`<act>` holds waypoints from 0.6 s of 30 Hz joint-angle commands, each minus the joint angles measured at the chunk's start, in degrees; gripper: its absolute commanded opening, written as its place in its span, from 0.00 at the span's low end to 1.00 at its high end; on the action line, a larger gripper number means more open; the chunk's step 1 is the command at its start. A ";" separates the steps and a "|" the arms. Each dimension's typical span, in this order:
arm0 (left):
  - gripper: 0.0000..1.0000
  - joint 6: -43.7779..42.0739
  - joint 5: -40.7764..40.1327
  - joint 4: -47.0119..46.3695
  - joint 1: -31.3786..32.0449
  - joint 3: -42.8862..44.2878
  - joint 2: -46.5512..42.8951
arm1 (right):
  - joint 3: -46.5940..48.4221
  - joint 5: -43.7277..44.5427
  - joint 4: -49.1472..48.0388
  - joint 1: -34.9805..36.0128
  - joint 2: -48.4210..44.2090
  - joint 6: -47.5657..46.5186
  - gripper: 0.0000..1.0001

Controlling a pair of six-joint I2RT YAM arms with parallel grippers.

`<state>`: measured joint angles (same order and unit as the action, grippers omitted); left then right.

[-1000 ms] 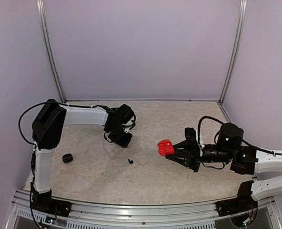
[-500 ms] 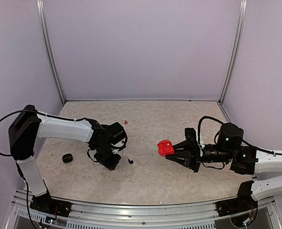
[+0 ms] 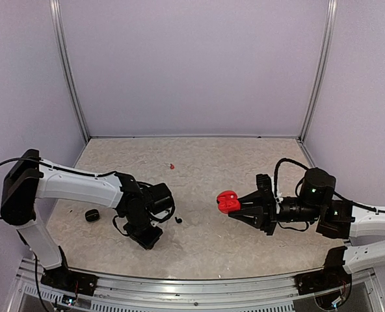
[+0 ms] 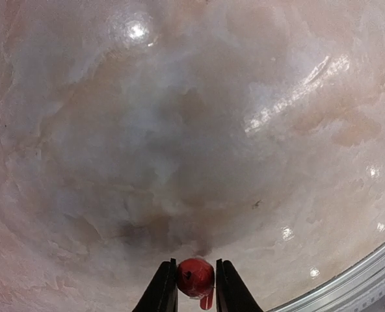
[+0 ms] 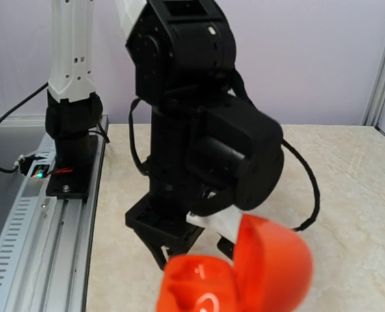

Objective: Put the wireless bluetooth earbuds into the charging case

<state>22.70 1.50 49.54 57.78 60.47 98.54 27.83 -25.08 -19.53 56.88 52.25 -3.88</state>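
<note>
Left fingers [image 4: 163,292] sit nearly closed, pinching a red earbud [image 4: 194,278] between their tips, having swung back from the far surface; right fingers [image 3: 248,201] clamp the open red charging case [image 3: 227,202] opposite, awaiting insertion.

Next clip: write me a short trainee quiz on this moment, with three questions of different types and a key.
1. True or false: the left pincer is shut on a red earbud.
2. What does the right pincer hold? A) nothing B) an open red charging case C) a cable
3. Fill in: the loose earbud lying nearest the left pincer is ____ in colour.

Key: 1 true; 2 B; 3 black.
</note>
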 commanded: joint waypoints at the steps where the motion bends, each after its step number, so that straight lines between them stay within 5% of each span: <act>1: 0.27 0.46 -0.72 2.00 0.73 1.03 1.68 | -0.85 -0.19 0.25 -0.07 -1.84 0.54 0.00; 6: 0.37 0.01 -2.94 4.16 1.10 3.56 3.26 | -1.01 -0.08 0.52 -0.02 -2.16 0.54 0.00; 18: 0.33 -1.83 -3.28 8.10 1.24 7.44 5.03 | -1.55 0.63 0.80 -0.02 -2.87 0.36 0.00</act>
<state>22.11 -1.23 54.96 58.61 66.39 102.28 27.09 -24.84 -19.42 56.88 50.65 -3.77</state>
